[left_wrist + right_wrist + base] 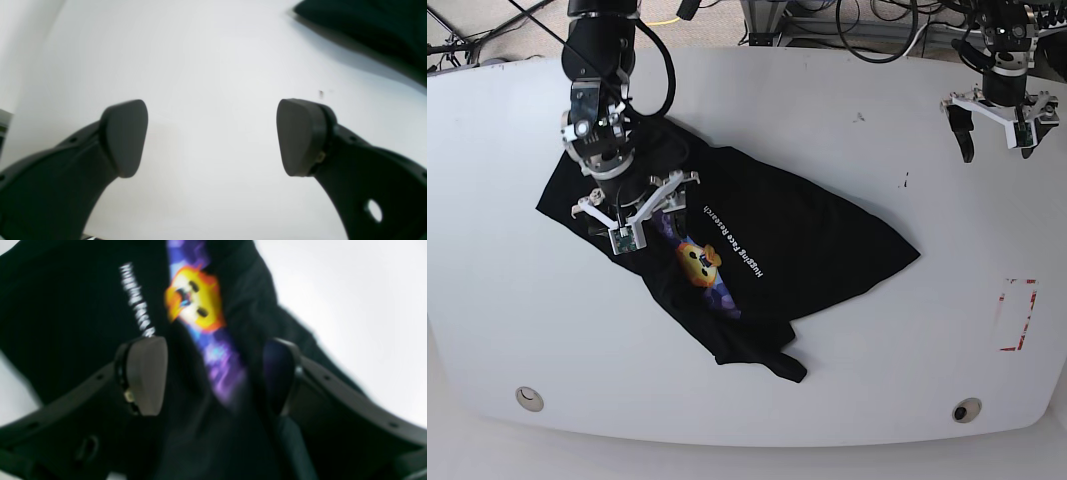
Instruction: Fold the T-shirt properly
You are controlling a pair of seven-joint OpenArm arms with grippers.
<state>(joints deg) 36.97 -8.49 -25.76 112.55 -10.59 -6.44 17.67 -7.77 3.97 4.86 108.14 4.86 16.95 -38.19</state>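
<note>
White tabletop fills the base view, with a tangle of cables on the floor beyond its far edge. On it the T-shirt lies print side up, spread in a rumpled, slanted shape across the middle and that view's left — not flat, not squared. Its white lettering runs diagonally beside the yellow-orange emoji face, which sits on a blue-purple print. One corner reaches toward the view's right, and a bunched, folded-over bit of cloth lies at the near edge.

Over the shirt's upper left part, in the base view, hangs the right gripper. Its wrist view looks down at a slant on the cloth: both pads stand apart with the purple print and black fabric showing between them, and nothing is pinched. That view is blurred, so whether a fingertip brushes the cloth I cannot tell.

Well apart from the shirt, at the far corner on the base view's right, the left gripper hangs over bare table with its fingers spread wide and nothing between them — its wrist view shows only white surface in the gap and a dark edge of the shirt at the top right corner. A small dark mark sits on the table between that gripper and the shirt, and a red-outlined rectangle lies near the right edge.
</note>
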